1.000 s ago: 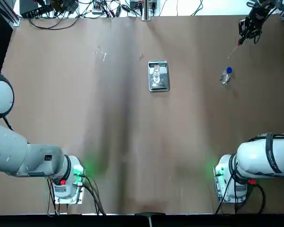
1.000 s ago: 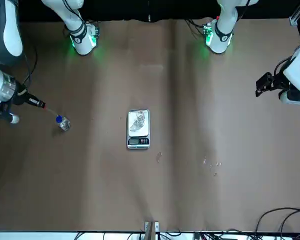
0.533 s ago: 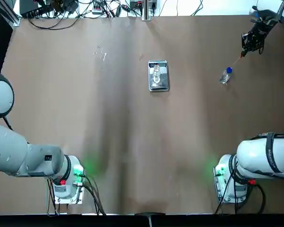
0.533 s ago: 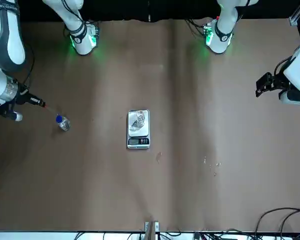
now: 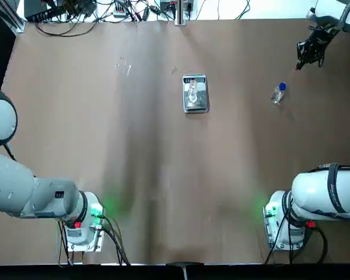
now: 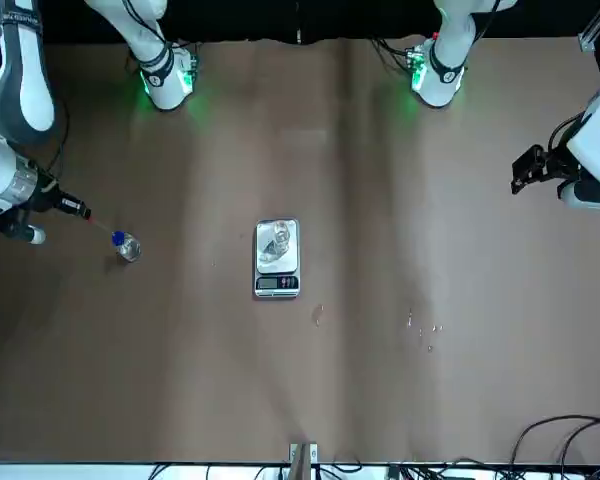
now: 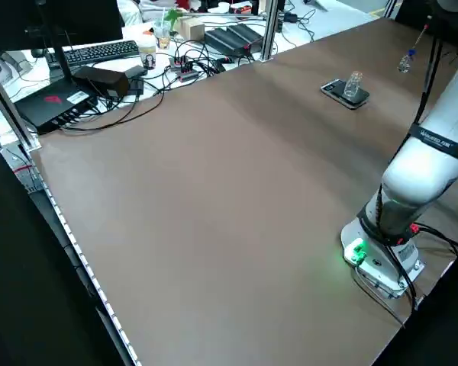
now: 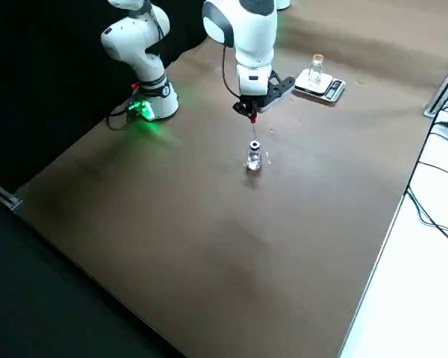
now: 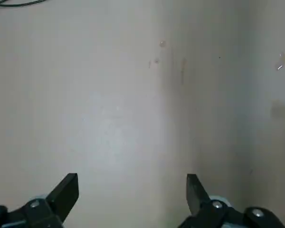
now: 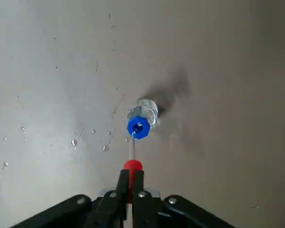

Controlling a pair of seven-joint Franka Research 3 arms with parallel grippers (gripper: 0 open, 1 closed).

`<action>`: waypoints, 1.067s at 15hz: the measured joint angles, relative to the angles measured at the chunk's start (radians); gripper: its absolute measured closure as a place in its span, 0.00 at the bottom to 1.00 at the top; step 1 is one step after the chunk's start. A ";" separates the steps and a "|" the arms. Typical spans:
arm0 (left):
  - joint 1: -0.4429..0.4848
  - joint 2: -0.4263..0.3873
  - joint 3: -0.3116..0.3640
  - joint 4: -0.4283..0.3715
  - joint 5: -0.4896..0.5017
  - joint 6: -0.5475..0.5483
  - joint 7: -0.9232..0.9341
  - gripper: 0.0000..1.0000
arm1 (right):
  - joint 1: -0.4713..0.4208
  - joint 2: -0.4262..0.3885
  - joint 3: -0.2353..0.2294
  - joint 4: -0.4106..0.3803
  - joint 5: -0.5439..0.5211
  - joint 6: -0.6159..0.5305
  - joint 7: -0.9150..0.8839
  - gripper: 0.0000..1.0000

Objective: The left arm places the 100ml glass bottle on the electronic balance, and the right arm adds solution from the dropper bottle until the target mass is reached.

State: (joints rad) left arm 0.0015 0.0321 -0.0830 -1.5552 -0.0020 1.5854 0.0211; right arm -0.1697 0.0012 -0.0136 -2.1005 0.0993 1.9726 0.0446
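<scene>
At two o'clock on the worktop [image 5: 163, 175], the right gripper [image 10: 132, 176]'s jaws grip a red-bulbed dropper [image 10: 133, 165] at the blue-capped bottle [image 10: 141, 121]; the glass bottle [image 5: 192, 90] stands on the electronic balance [image 5: 196, 106] toward twelve; the left gripper [image 9: 133, 186], at nine, has open jaws.

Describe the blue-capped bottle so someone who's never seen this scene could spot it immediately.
On the brown table, find the flat silver balance. Over toward the robot's right arm stands a small clear bottle. Its blue cap sets it apart from the colourless glass bottle on the balance.
</scene>
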 joint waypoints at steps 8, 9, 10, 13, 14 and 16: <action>0.000 0.000 0.000 0.000 0.000 0.000 0.000 0.00 | 0.000 0.000 0.001 -0.054 0.000 0.070 -0.010 0.94; 0.000 0.000 0.000 0.000 0.000 0.000 0.000 0.00 | 0.000 0.000 0.001 -0.057 0.000 0.075 -0.010 0.94; 0.000 0.000 0.000 0.000 0.000 0.000 0.000 0.00 | 0.000 0.000 0.002 -0.059 0.000 0.078 -0.011 0.94; 0.000 0.000 0.001 0.000 0.000 0.000 0.000 0.00 | 0.000 0.000 0.004 -0.075 -0.003 0.103 -0.011 0.94; 0.000 0.000 0.001 0.000 0.000 0.000 0.000 0.00 | 0.000 0.000 0.004 -0.084 -0.003 0.118 -0.012 0.94; 0.000 0.000 0.001 0.000 0.000 0.000 0.000 0.00 | 0.000 0.001 0.004 -0.100 -0.005 0.138 -0.013 0.94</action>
State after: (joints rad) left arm 0.0016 0.0321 -0.0821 -1.5552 -0.0020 1.5854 0.0210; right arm -0.1700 0.0018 -0.0094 -2.2009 0.0946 2.1103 0.0321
